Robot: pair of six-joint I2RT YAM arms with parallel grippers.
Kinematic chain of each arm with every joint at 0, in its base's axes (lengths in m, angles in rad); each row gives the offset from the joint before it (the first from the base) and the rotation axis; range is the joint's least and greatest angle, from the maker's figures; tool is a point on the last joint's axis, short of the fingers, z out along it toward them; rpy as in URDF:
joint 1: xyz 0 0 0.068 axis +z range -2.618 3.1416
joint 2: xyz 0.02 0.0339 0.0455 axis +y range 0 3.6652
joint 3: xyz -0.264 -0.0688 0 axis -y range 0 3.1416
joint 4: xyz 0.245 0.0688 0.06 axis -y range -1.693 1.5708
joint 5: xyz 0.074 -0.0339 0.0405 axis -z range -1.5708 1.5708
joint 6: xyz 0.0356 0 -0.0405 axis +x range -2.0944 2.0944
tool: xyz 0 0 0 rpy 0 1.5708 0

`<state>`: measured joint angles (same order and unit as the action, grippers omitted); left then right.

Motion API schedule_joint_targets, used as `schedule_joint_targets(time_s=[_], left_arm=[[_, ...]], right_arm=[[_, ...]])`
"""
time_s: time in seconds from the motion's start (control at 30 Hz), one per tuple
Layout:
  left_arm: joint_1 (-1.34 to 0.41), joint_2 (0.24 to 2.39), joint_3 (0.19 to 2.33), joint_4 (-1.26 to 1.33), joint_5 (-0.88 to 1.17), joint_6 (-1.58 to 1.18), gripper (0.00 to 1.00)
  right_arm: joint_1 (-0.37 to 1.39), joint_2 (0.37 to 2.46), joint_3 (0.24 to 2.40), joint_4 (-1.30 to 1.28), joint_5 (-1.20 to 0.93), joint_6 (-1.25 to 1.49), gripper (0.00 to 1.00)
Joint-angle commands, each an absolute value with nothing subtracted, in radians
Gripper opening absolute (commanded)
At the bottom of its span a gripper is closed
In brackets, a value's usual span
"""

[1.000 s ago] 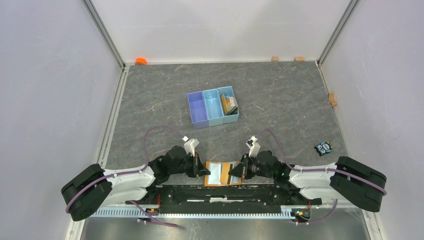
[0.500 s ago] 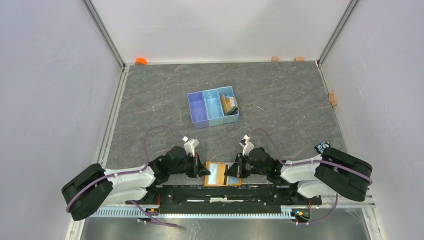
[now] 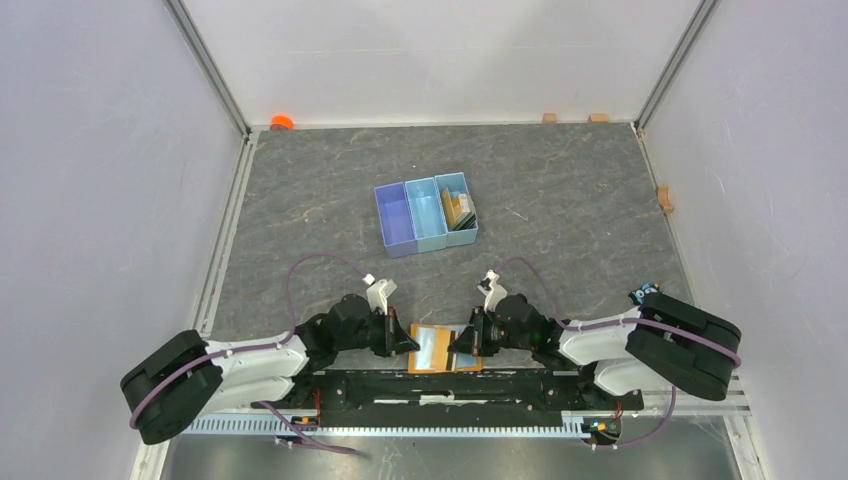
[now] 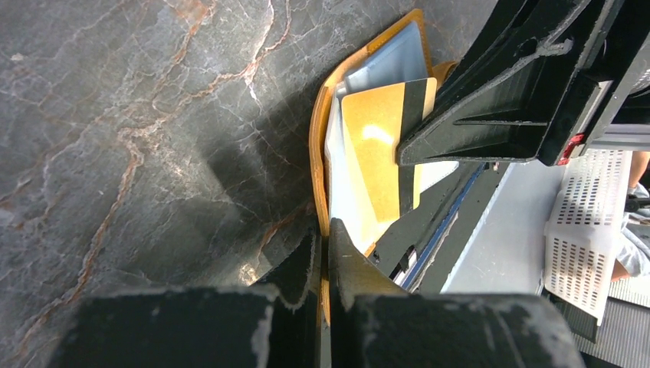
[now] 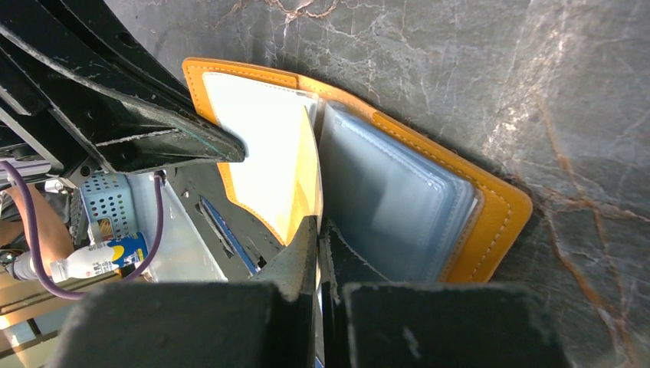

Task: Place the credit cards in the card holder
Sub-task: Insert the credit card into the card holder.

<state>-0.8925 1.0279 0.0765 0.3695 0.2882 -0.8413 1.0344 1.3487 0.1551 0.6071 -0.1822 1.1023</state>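
Note:
The orange-tan card holder (image 3: 436,349) lies open at the table's near edge, between both arms. My left gripper (image 4: 325,239) is shut on the orange left edge of the card holder (image 4: 316,153). My right gripper (image 5: 318,227) is shut on a gold-yellow credit card (image 4: 377,153) with a black stripe, which lies over the holder's inner light-blue sleeves (image 5: 398,203). In the top view the left gripper (image 3: 408,341) and right gripper (image 3: 460,341) face each other across the holder. More credit cards (image 3: 460,208) stand in the right compartment of the blue tray (image 3: 410,215).
A small black-and-blue gadget (image 3: 646,292) peeks out behind the right arm. An orange piece (image 3: 282,122) sits in the back left corner, and small wooden blocks (image 3: 549,117) line the back and right walls. The black base rail (image 3: 440,385) runs just below the holder.
The right arm has swung its elbow in and carried the gold-yellow card leftward over the open holder, mostly in the first half second. The left gripper has kept its hold and barely shifted.

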Motion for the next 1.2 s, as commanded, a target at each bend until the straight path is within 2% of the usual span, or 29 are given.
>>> schedule_joint_targets(time_s=[0.0,0.77,0.93,1.17], left_arm=[[-0.894,0.988,0.058,0.397,0.268,-0.867,0.02],[-0.894,1.001,0.061,0.403,0.319,-0.814,0.02],[-0.893,1.018,0.063,0.401,0.315,-0.827,0.03],[-0.893,1.022,0.054,0.388,0.282,-0.856,0.03]], right_arm=[[1.043,1.347,0.114,0.385,-0.15,1.08,0.0],[1.043,1.52,0.205,0.429,-0.227,1.057,0.0],[1.043,1.542,0.236,0.421,-0.231,1.028,0.17],[1.044,1.438,0.307,0.209,-0.124,0.944,0.35]])
